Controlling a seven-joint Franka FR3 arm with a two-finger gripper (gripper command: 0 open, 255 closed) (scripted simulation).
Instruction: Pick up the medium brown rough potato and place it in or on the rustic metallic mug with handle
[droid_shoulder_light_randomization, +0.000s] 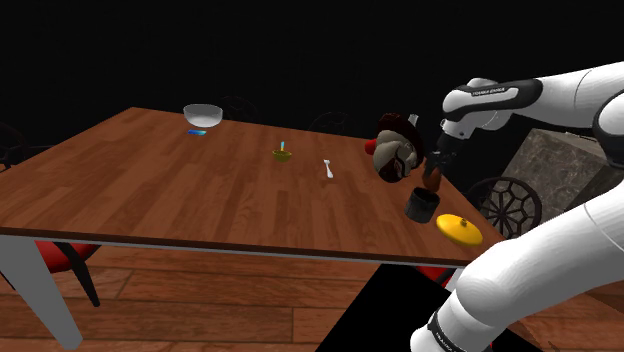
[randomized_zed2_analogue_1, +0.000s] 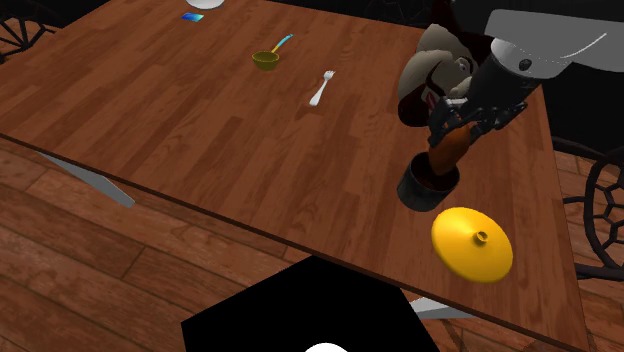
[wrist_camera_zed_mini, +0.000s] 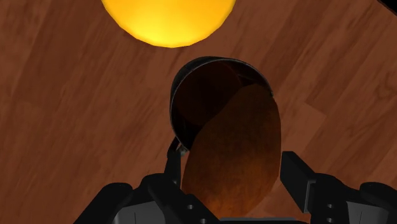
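Hand (randomized_zed2_analogue_1: 455, 128) is clamped on the brown potato (randomized_zed2_analogue_1: 449, 152), fingers tight on both sides. The potato hangs upright right over the dark mug (randomized_zed2_analogue_1: 428, 190), lower tip at its mouth. The mug stands near the counter (randomized_zed2_analogue_1: 200, 150) edge by the stand, with a yellow lid (randomized_zed2_analogue_1: 472, 243) just beside it. Toward the far edge, a small olive ladle with a blue-tipped handle lies there.

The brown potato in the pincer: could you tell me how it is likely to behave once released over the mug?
Probably stiff: the potato shows no dent in the pincer. Being rounded and elongated, it could roll if it misses the mug. Held end-down over the mug's mouth, it would likely drop in and lean against the rim.
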